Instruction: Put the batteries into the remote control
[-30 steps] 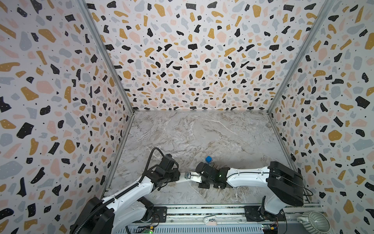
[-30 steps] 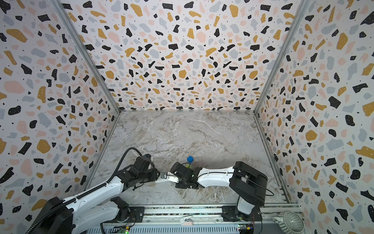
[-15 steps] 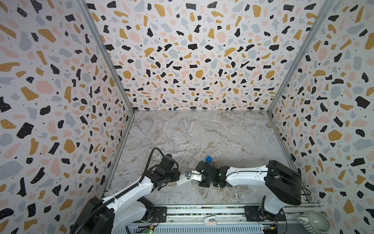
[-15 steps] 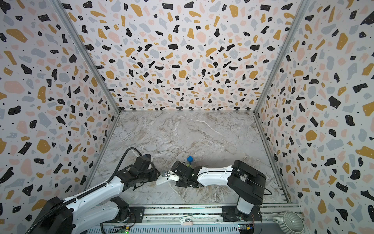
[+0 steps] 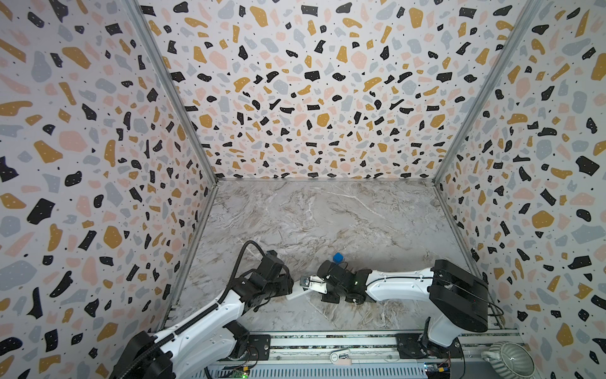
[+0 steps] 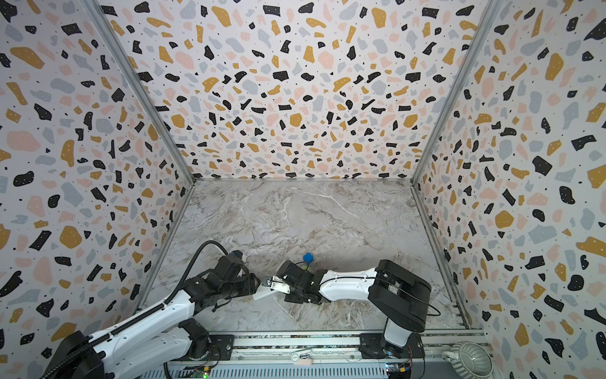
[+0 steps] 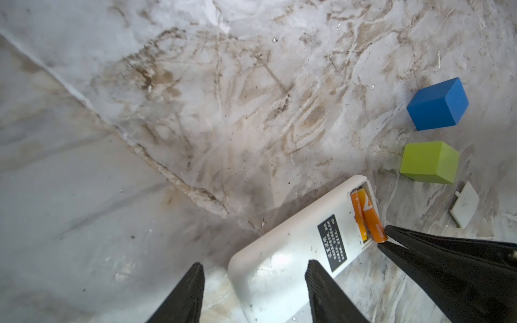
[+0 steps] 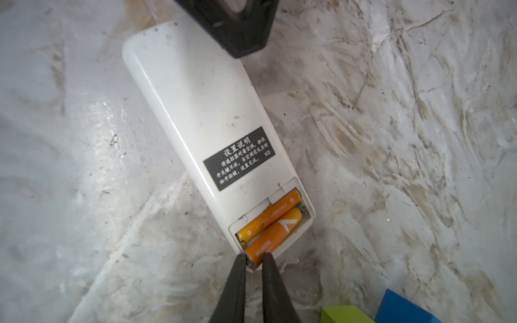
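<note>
The remote control (image 8: 201,112) lies white back up on the marble floor, its battery bay uncovered. One of the batteries (image 8: 268,216) sits in the bay. The other battery (image 8: 275,233) lies slanted, its near end sticking out over the bay's rim. My right gripper (image 8: 253,260) is shut on that end. My left gripper (image 7: 254,282) is open and straddles the remote's (image 7: 282,251) opposite end, one finger off to the side. In both top views the two grippers meet low near the front, with the remote (image 5: 296,292) (image 6: 262,293) between them.
A blue cube (image 7: 437,105) and a green cube (image 7: 428,162) stand just beyond the remote's bay end. A small white square piece (image 7: 464,207) lies beside them. A ribbed grey pot (image 5: 508,361) sits outside the front rail. Patterned walls close three sides.
My left gripper's jaws have spread apart at the remote's end, and that end of the remote has sunk a little towards the floor. The right gripper has kept its grip and barely moved.
</note>
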`<state>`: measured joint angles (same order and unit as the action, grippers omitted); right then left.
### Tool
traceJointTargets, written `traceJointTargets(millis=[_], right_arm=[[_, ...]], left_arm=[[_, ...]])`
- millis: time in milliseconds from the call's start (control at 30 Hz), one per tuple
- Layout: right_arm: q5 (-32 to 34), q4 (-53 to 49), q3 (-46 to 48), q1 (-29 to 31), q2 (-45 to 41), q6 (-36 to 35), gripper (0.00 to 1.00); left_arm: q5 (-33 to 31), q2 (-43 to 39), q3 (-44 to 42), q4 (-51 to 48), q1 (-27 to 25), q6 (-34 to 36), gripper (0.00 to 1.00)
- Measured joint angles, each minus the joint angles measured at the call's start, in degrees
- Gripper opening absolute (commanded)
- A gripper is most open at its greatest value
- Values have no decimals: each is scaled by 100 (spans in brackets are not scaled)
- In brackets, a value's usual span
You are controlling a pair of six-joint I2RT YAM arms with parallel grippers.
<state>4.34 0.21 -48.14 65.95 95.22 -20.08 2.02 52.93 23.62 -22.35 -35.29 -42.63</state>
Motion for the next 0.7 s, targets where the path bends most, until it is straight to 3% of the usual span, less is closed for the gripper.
traceJointTargets(millis=[700], right_arm=[[0, 96, 63, 0, -28, 2, 16]], left_arm=[[31, 219, -424, 455, -459, -573, 36]])
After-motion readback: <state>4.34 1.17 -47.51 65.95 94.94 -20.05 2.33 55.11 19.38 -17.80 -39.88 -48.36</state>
